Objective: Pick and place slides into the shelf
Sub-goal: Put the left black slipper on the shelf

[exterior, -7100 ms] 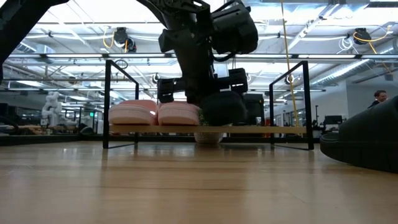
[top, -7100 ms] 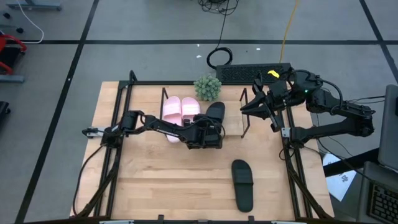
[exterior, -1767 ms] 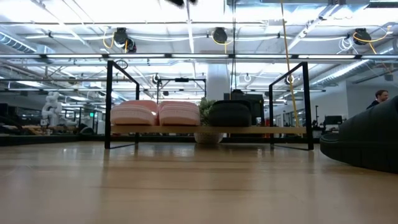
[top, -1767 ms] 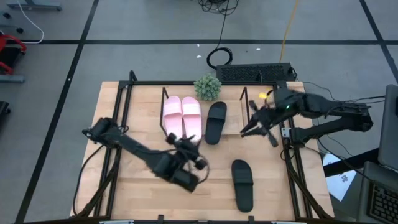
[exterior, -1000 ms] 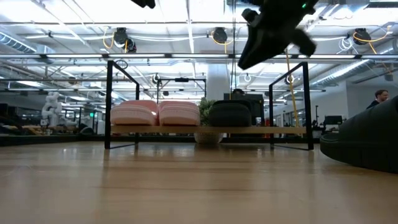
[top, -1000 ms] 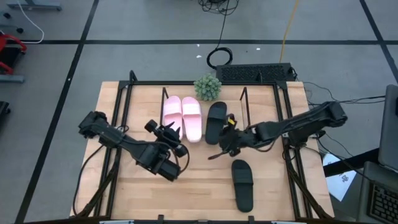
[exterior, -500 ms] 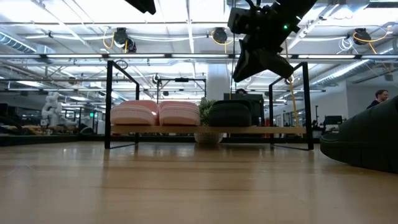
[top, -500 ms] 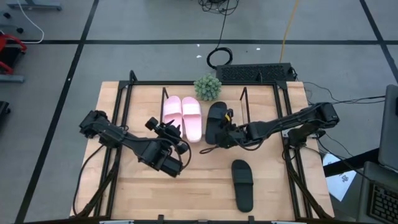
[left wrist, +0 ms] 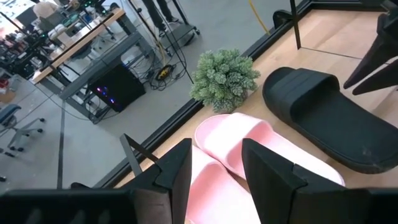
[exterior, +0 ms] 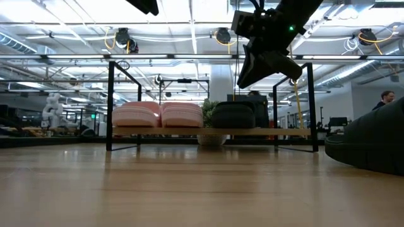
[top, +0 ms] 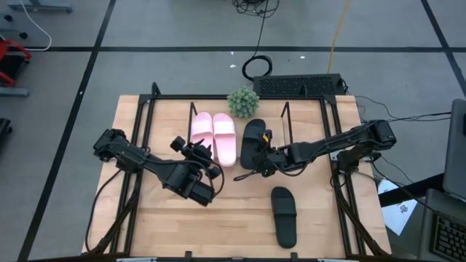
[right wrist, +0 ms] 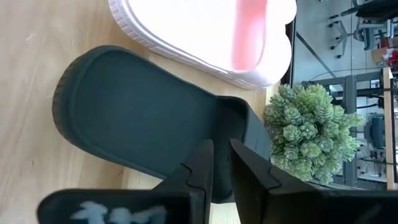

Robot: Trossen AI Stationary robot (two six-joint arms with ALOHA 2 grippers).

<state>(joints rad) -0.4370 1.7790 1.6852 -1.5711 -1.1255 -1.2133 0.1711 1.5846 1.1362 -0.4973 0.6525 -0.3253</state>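
Note:
On the shelf [top: 273, 122] lie a pink pair of slides [top: 212, 135] and, to their right, a black slide [top: 253, 135], soles on the board [exterior: 278, 132]. A second black slide [top: 284, 216] lies on the tabletop near the front right. My right gripper [top: 242, 175] hangs above the near end of the shelf's black slide [right wrist: 143, 118], slanting down, fingers only a narrow gap apart and empty. My left gripper [top: 198, 149] hovers open and empty at the near side of the pink pair [left wrist: 249, 149].
A small green plant [top: 243, 102] stands just behind the shelf, with a black keyboard-like box [top: 298, 85] beyond the table's far edge. The shelf's dark end frames [exterior: 312, 104] rise at both ends. Bare wood [top: 218, 225] lies at the front left.
My right gripper has swung a little left and toward the table's near side and dipped lower, tipping further down, from by the shelf's right end to over the near end of the shelf's black slide. Its finger gap looks the same. The slides have not moved.

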